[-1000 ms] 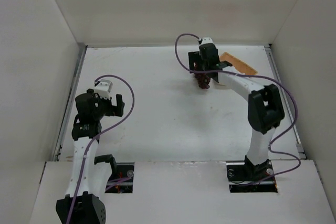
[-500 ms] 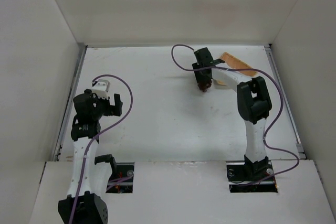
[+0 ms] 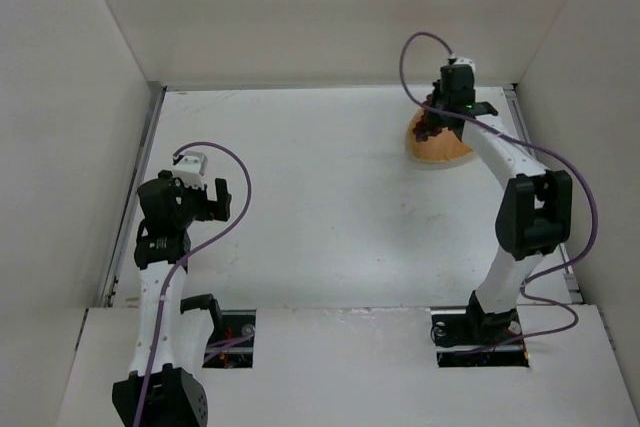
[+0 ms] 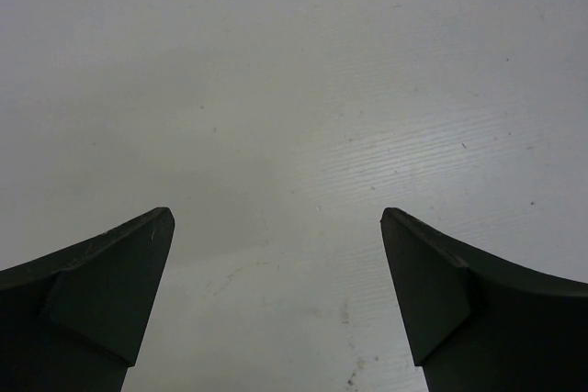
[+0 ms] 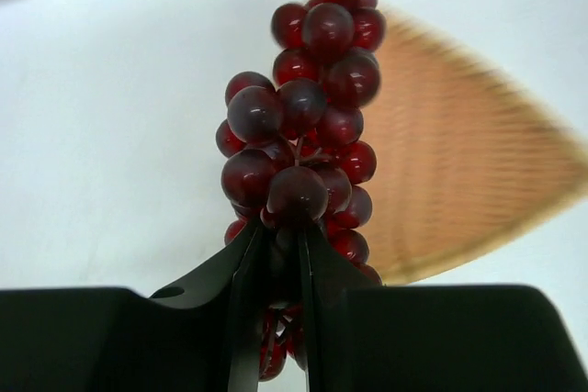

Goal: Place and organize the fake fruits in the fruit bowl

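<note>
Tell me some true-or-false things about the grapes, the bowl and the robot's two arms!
1. The right jaws are shut on the grapes. True.
2. The grapes lie loose in the bowl. False: the right jaws grip them, not yet let go, up by the bowl.
3. The left jaws hold a banana. False: they stand wide open with nothing between them, only bare table below.
4. The bowl is tan-orange. True.
5. The grapes are green. False: they are dark red and shiny.
</note>
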`<action>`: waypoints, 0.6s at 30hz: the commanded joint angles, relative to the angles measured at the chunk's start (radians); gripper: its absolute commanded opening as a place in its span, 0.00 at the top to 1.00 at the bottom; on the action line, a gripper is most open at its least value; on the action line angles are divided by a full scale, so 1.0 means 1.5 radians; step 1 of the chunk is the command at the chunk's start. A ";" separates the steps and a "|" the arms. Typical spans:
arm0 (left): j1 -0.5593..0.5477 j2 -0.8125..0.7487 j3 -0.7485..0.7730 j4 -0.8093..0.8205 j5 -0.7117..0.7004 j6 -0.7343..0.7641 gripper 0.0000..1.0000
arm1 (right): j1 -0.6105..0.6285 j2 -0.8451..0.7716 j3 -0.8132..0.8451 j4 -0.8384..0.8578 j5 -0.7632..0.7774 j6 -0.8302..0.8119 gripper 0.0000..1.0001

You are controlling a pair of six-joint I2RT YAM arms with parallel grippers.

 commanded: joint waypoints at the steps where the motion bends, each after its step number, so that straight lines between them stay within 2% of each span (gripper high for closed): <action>1: 0.007 -0.002 0.006 0.034 0.010 0.003 0.00 | -0.043 0.011 0.006 0.062 0.040 0.051 1.00; 4: 0.007 -0.003 0.006 0.031 0.010 0.008 0.00 | -0.064 0.053 0.036 0.057 0.021 0.047 0.94; 7: 0.011 -0.005 0.007 0.029 0.010 0.008 0.00 | -0.077 0.087 0.069 0.035 0.004 0.035 0.72; 8: 0.012 -0.005 0.007 0.028 0.010 0.008 0.00 | -0.078 0.087 0.071 0.033 -0.001 0.031 0.59; 9: 0.014 -0.005 0.007 0.028 0.010 0.008 0.00 | -0.078 0.079 0.068 0.034 -0.006 0.027 0.41; 10: 0.015 -0.005 0.007 0.028 0.010 0.008 0.00 | -0.078 0.067 0.061 0.036 -0.011 0.024 0.23; 11: 0.017 -0.005 0.008 0.028 0.010 0.008 0.00 | -0.078 0.051 0.053 0.037 -0.014 0.019 0.00; 15: 0.019 -0.007 0.014 0.023 0.011 -0.003 0.00 | -0.075 -0.035 0.003 0.038 -0.006 0.004 0.00; 18: 0.022 -0.007 0.039 -0.003 0.010 -0.021 0.00 | -0.088 -0.143 -0.085 0.059 0.016 0.014 0.00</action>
